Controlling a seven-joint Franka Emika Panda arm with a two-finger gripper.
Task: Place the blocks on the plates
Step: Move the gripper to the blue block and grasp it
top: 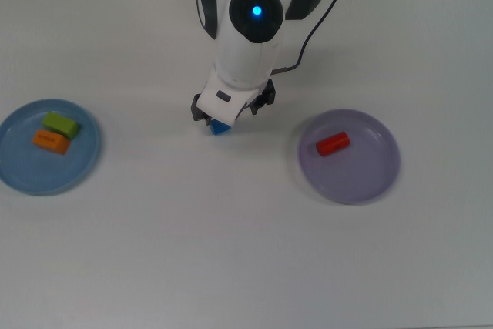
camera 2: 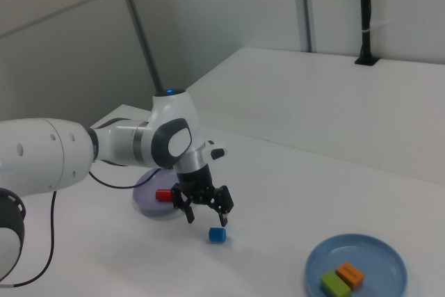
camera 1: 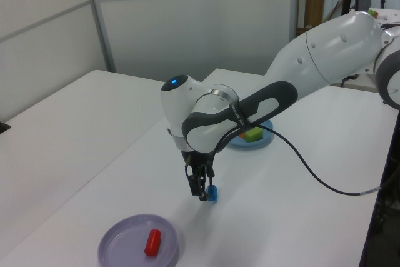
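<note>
My gripper (top: 230,110) hangs open just over the blue cube (top: 221,128), which lies on the white table and shows only partly from under the hand in the top view. In the right view the spread fingers (camera 2: 224,215) stand a little above the cube (camera 2: 217,235). The red block (top: 333,144) lies on the lavender plate (top: 363,173). On the light blue plate (top: 23,176), at the top view's left, the green block (top: 60,123) and the orange block (top: 51,141) lie side by side.
The arm's white body (top: 254,28) reaches in from the top view's upper edge, and a black cable (camera 1: 325,182) trails from it over the table. Grey partition walls (camera 1: 187,23) stand behind the table.
</note>
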